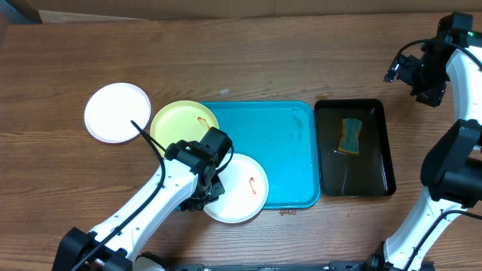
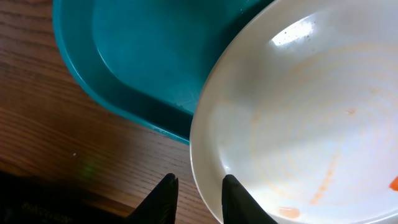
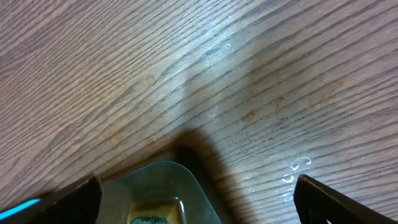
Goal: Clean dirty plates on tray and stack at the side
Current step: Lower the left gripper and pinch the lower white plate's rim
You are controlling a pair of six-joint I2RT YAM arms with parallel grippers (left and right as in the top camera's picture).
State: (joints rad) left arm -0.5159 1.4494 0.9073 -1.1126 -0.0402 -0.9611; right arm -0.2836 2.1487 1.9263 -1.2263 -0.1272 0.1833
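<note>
A white plate (image 1: 239, 197) (image 2: 311, 112) with orange smears rests on the front-left corner of the turquoise tray (image 1: 286, 150) (image 2: 143, 56), overhanging the table. My left gripper (image 1: 212, 190) (image 2: 199, 194) straddles its left rim, narrowly open: one finger over the plate's inside, the other (image 2: 163, 198) outside with wood showing beside the rim. A yellow-green plate (image 1: 183, 124) with a small smear leans on the tray's left edge. Another white plate (image 1: 117, 113) lies on the table to the left. My right gripper (image 1: 410, 75) (image 3: 199, 208) hangs wide open at the far right, holding nothing.
A narrow black tray (image 1: 376, 150) (image 3: 186, 180) stands right of the turquoise one and holds a sponge (image 1: 351, 135) (image 3: 152, 211). Water droplets (image 3: 295, 168) dot the wooden table beside it.
</note>
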